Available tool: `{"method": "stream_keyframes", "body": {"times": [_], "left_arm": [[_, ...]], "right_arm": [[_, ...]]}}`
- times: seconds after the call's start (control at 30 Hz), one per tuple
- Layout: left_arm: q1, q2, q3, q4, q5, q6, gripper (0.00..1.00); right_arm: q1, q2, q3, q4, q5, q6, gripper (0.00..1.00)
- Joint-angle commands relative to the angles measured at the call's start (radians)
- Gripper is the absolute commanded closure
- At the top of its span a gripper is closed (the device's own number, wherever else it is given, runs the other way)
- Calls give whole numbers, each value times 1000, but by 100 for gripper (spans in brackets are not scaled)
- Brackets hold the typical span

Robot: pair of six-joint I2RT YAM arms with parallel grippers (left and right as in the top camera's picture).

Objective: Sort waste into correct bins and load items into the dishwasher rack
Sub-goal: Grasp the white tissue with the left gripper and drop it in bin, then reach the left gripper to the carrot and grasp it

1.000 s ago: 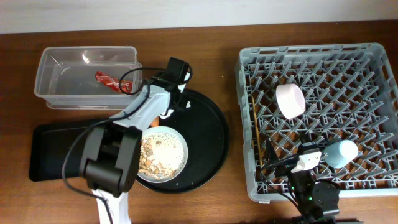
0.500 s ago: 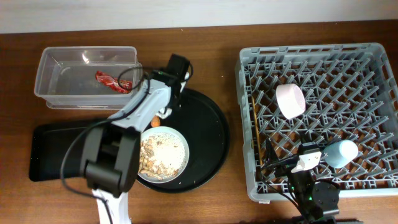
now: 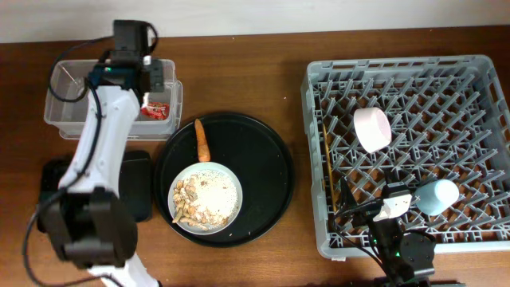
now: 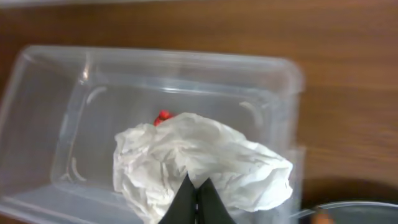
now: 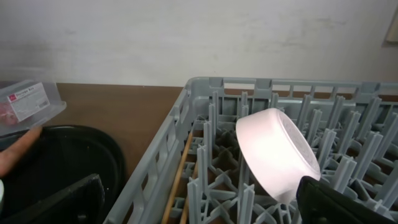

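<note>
My left gripper [image 3: 151, 92] [image 4: 198, 194] is shut on a crumpled white wrapper [image 4: 199, 158] and holds it over the right end of the clear tub [image 3: 72, 88] [image 4: 56, 93]. A red wrapper [image 3: 159, 112] [image 4: 163, 116] lies in the tub beneath it. The carrot [image 3: 202, 139] lies on the round black tray [image 3: 279, 175] beside the plate [image 3: 227, 209], which carries rice-like scraps [image 3: 195, 199]. The dishwasher rack [image 3: 478, 76] [image 5: 205, 124] holds the white bowl [image 3: 372, 127] [image 5: 273, 152], the light-blue cup [image 3: 438, 195] and the chopsticks [image 3: 327, 159] [image 5: 180, 168]. My right gripper [image 3: 382, 209] [image 5: 202, 211] is open and empty over the rack's front edge.
The shallow black rectangular tray [image 3: 56, 179] lies at the front left, partly under my left arm. The round black tray sits between the tub and the rack. Bare wooden table runs along the back.
My left arm has swung from the round tray up and left to over the clear tub, carrying the white wrapper. The carrot is now uncovered. The right arm has not moved.
</note>
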Motion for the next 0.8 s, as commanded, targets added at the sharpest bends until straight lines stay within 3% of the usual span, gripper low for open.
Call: {"method": "stream_keyframes", "body": {"times": [0.0,0.03,0.23,0.27,0.33,0.37,0.5,0.63,0.77], "left_arm": [[26,23,6,20,127,-6,13],[26,17,27,8,137,-7,1],[-50,-69,124,-182,339,-7,4],[-71,-76,124,-216,365,-6,17],[-124,-76,122,-299,371,-6,56],[-154,-71,111,-329,369,-7,57],[-229,-65,15,-360,362,-160,55],[-255,-65,-135,-318,188,-414,55],[-252,-65,-258,-196,211,-448,46]], "right_arm": [[-7,-8,-7,-2,-6,-6,2],[-7,-8,-7,-2,-6,-6,2],[-7,-8,-7,-2,-6,-6,2],[-7,-8,-7,-2,-6,-6,2],[-7,-8,-7,-2,-6,-6,2],[-7,-8,-7,-2,-6,-6,2],[-7,-8,-7,-2,-6,-6,2],[-7,-8,-7,-2,-6,-6,2],[-7,-8,-7,-2,-6,-6,2]]}}
